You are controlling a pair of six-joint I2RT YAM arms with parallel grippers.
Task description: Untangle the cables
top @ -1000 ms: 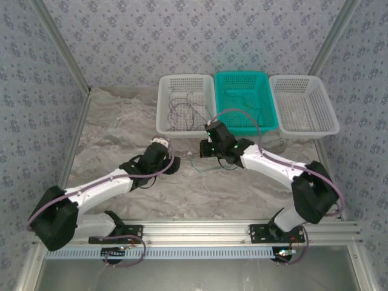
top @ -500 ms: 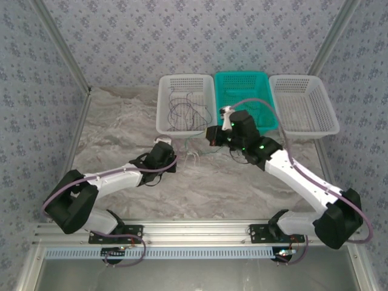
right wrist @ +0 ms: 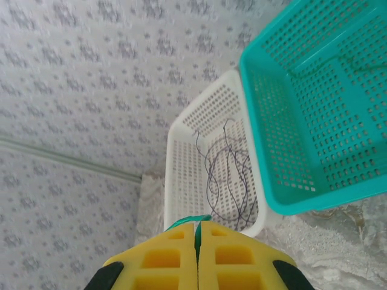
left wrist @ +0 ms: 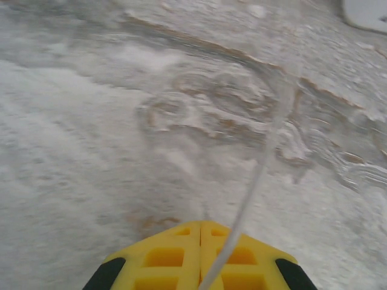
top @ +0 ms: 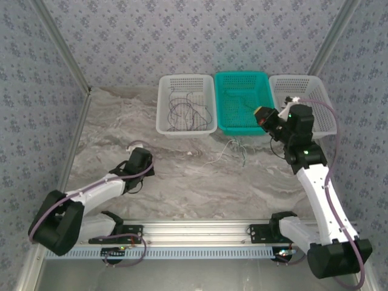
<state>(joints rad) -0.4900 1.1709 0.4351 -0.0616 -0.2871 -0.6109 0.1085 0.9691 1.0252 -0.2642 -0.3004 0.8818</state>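
Observation:
My left gripper sits low over the marble table at the left. In the left wrist view its yellow jaws are shut on a thin white cable that runs away up and to the right. My right gripper hangs at the teal basket's right edge, and its jaws are shut on a teal-green cable that loops out at the tips. Loose thin cables trail on the table in front of the teal basket. Several dark cables lie tangled in the left white basket.
Three baskets line the back of the table: a white one on the left, a teal one in the middle, a white one on the right. Patterned walls close in the sides and the back. The arm bases stand at the near rail.
The left gripper has shut and drawn back to the left with the white cable. The right arm swung from the white basket's front to the teal basket's right edge, still gripping the green cable.

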